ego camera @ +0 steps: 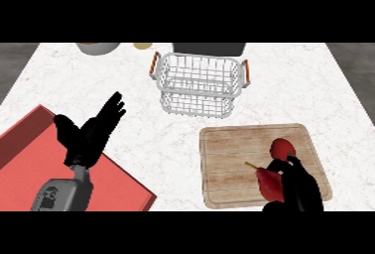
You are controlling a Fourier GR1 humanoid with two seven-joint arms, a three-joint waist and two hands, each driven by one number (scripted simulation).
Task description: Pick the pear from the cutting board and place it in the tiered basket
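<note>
- Cutting board (pixel 234 168): pale wooden slab lying flat on the white marbled counter (pixel 307 99); taken here as the landmark.
- Pear (pixel 273 171): dark red, on the board's right half, lying tilted with its stem pointing toward the board's middle; a separate rounded red object shows above the hand, the pear's longer body below it.
- Right hand (pixel 296 186): black, coming in over the board's lower right corner; its fingers are curled against the pear's right side, and parts of the fruit are hidden behind them. Whether the pear has left the board's surface cannot be told.
- Tiered basket (pixel 199 84): white wire, orange handles at both sides, standing on the counter beyond the board's far edge, apart from it.
- Left hand (pixel 88 134): black, on a grey forearm, well to the left of the board; fingers straight and slightly spread, pointing up, holding nothing.
- Red tray (pixel 44 163): with raised sides, left of the board, under the left hand.
- Grey bowl (pixel 97 47): far beyond the board, at the counter's back edge, left of the basket.
</note>
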